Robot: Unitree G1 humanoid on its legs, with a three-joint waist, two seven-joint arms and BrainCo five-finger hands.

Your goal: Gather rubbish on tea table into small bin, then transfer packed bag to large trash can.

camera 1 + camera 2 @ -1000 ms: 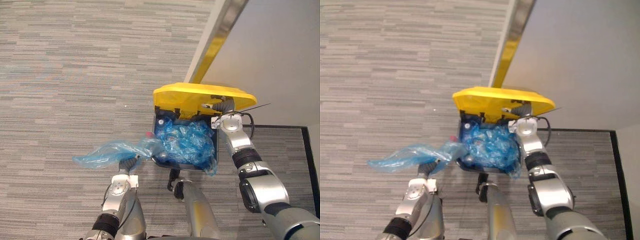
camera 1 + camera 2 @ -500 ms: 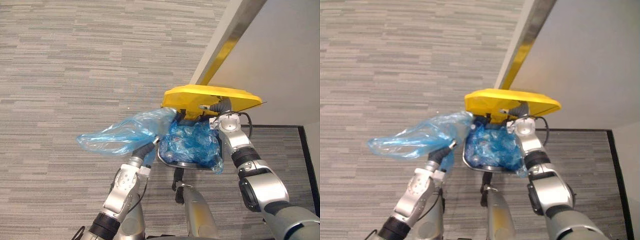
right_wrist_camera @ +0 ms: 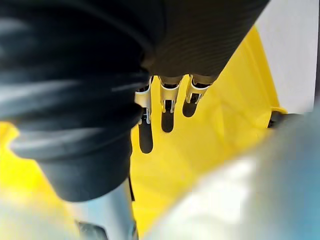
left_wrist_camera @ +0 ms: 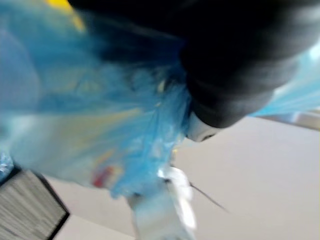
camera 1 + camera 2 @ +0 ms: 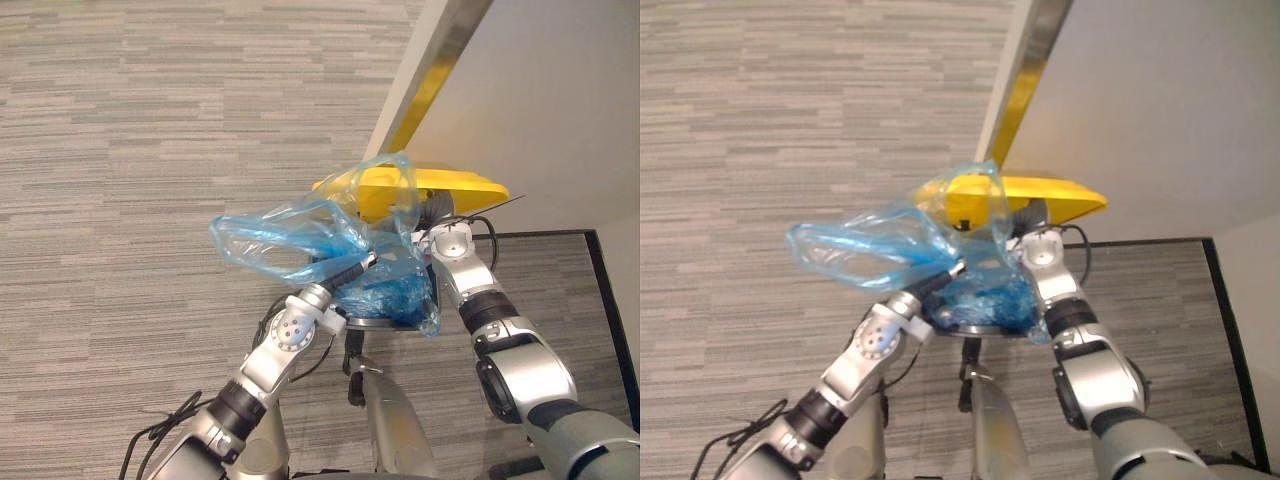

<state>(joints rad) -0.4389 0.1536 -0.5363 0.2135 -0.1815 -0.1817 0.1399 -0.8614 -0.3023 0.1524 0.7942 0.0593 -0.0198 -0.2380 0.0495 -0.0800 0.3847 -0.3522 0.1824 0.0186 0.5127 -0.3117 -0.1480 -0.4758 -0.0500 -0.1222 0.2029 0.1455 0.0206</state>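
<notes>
A crumpled blue plastic bag [image 5: 285,240] hangs in the air over the large trash can [image 5: 392,296], which has its own blue liner. My left hand [image 5: 352,270] is under the bag's neck and shut on it; the bag's film [image 4: 100,100] spreads close in front of the left wrist view. The can's yellow lid [image 5: 450,186] stands raised. My right hand [image 5: 437,207] is at the lid's underside, open, with straight fingers [image 3: 167,112] pressed flat on the yellow plastic [image 3: 210,150].
A pale wall [image 5: 560,100] with a metal corner strip [image 5: 440,70] rises directly behind the can. A dark-edged floor panel [image 5: 598,290] lies to the right. Grey striped carpet [image 5: 150,150] stretches to the left.
My left hand has lifted the blue bag from low at the can's left side up and rightward over the can's opening. The right hand keeps the lid raised.
</notes>
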